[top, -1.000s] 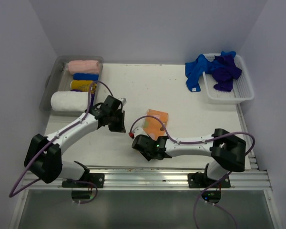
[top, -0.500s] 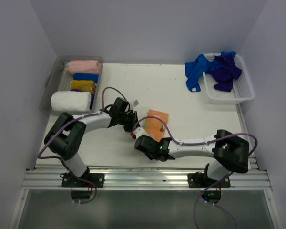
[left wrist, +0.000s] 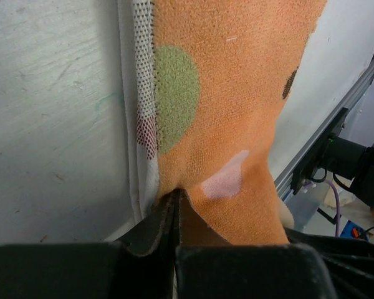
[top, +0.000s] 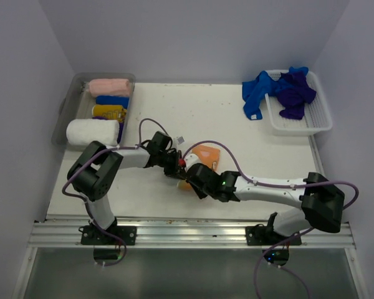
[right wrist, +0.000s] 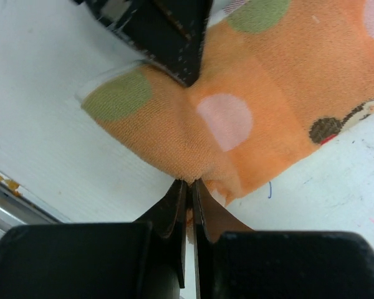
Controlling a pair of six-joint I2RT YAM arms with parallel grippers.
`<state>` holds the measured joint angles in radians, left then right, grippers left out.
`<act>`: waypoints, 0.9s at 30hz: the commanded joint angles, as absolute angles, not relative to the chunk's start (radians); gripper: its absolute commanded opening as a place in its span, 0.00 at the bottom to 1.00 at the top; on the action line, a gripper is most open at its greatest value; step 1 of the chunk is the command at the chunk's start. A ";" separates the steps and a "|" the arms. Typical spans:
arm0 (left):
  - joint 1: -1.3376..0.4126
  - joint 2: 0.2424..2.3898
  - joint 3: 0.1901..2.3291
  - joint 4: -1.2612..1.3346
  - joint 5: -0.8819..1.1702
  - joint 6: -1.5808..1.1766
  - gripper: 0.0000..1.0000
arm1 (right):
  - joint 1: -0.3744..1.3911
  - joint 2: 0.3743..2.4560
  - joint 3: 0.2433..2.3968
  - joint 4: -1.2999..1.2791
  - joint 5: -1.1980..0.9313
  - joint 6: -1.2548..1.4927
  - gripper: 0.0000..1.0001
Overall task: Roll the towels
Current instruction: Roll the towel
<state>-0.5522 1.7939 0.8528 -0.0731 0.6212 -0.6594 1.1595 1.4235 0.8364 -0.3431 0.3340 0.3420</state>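
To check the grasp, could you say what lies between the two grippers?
A bunched fold of the orange spotted cloth towel, pinched by the right gripper, with the shut left gripper pressing on the towel; see the right wrist view.

We saw plain, pale lavender walls closing the space on three sides: a back wall [top: 193,37], a left wall [top: 19,93] and a right wall [top: 364,75]. The white surface [top: 193,112] bore faint specks and scuffs. An aluminium rail [top: 187,229] ran along its near edge, with a grey-green floor [top: 187,274] below. The light was soft and even, casting weak shadows.
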 commanded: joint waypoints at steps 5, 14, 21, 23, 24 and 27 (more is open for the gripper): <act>-0.557 1.816 0.899 -0.127 0.601 -0.588 0.00 | 1.014 1.430 0.920 -0.337 0.221 0.319 0.00; -0.555 1.749 0.943 -0.227 0.535 -0.545 0.00 | 0.917 1.552 0.954 -0.315 0.130 0.344 0.00; -0.555 1.675 0.992 -0.354 0.363 -0.519 0.00 | 0.865 1.623 0.930 -0.261 0.092 0.360 0.00; -0.557 1.640 1.006 -0.409 0.295 -0.515 0.00 | 0.853 1.637 0.923 -0.245 0.078 0.361 0.00; -0.557 1.600 1.005 -0.429 0.244 -0.515 0.00 | 0.850 1.649 0.920 -0.244 0.074 0.362 0.00; -0.554 1.530 0.974 -0.407 0.192 -0.525 0.00 | 0.839 1.657 0.911 -0.229 0.060 0.365 0.00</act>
